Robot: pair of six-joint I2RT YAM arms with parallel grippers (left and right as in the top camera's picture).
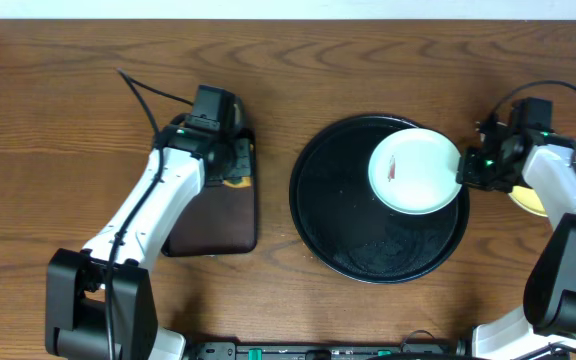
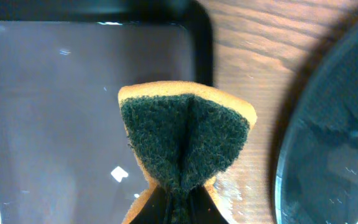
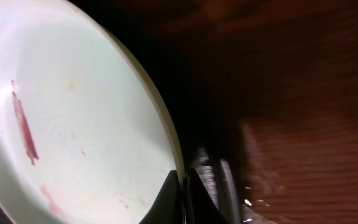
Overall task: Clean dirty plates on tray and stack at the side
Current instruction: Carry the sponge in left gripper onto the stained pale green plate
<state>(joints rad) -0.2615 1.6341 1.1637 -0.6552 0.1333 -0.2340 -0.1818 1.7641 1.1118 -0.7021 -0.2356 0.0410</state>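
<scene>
— Right claw?
— My right gripper (image 1: 464, 174) pinches the mint-white plate (image 1: 413, 172) by its right rim, over the round black tray (image 1: 340, 215).
— Left?
— My left gripper (image 2: 179, 199) squeezes a folded sponge (image 2: 185, 140).

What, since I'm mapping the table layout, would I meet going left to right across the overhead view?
The rectangular dark tray → round black tray → pale plate, over the tray's right part → right gripper, pinching its rim → pale yellow plate, partly under the right arm.
</scene>
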